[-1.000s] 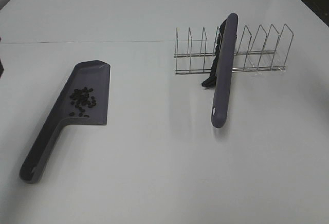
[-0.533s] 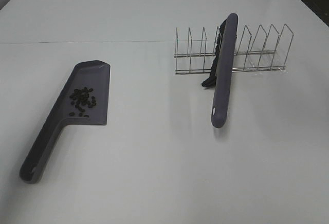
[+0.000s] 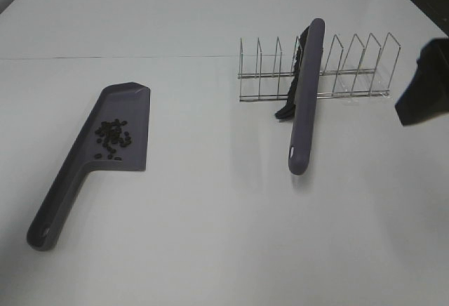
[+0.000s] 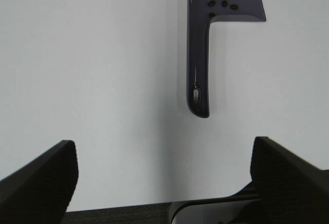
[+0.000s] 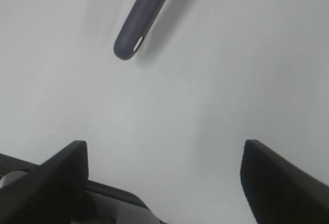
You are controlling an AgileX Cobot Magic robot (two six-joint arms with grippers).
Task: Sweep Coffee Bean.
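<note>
With beans (image 3: 112,138) already in the dustpan (image 3: 125,116) and brush (image 3: 305,95) racked, sweep looks done; both end effectors (image 4: 164,183) (image 5: 164,178) wide open, empty, next retract or tip out.

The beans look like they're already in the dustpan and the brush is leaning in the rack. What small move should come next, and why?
Probably none beyond pulling the arms clear. The coffee beans all sit on the dustpan, with none visible on the table, and the brush leans in the wire rack. Both grippers, left and right, are open and hold nothing.
</note>
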